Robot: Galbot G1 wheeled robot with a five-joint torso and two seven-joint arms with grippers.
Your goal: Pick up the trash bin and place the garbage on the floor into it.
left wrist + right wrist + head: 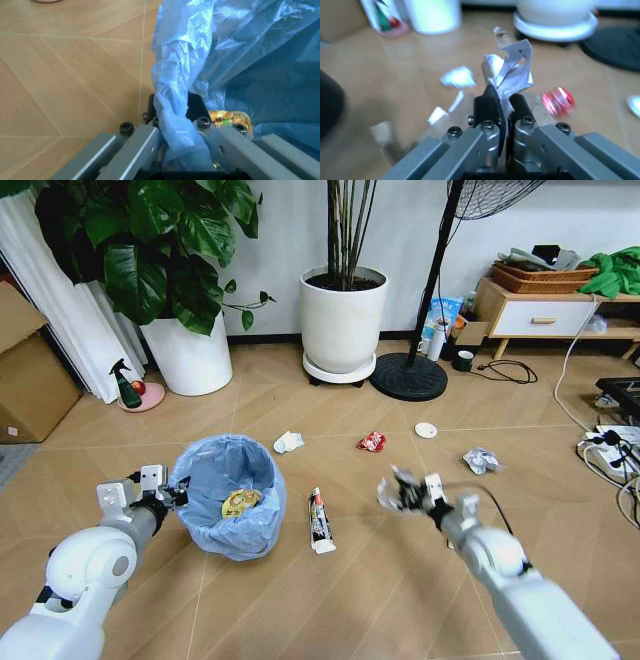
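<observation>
The trash bin (228, 498), lined with a light blue bag, stands on the floor (360, 580) at my front left. My left gripper (176, 494) is shut on its rim, pinching the bag (176, 112). A yellow wrapper (241, 502) lies inside the bin. My right gripper (402, 493) hangs above the floor to the bin's right, shut on a crumpled white paper (511, 71). Loose garbage lies beyond: a white tube (320, 521), a paper ball (288, 442), a red wrapper (371, 442), a white disc (426, 430) and a crumpled packet (481, 460).
Two large white plant pots (343, 318) and a fan's black base (408, 377) stand along the back wall. A green spray bottle (126, 385) sits at the left by a cardboard box (28, 375). Cables and a power strip (612, 450) lie at the right.
</observation>
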